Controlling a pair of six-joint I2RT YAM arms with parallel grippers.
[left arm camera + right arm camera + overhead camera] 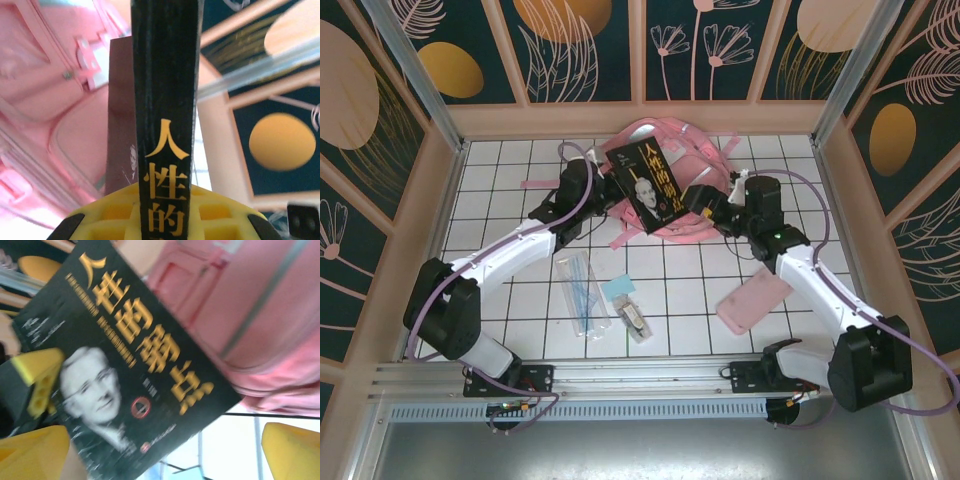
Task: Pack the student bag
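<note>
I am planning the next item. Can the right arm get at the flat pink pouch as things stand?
Probably yes: the right claw is open, and the pink pouch lies uncovered on the table just beside that arm.

Top view: high above near edge, looking down across whole surface [500, 200]. Both wrist views: very close on book [165, 100], backpack [280, 315] behind. All three share those two.
</note>
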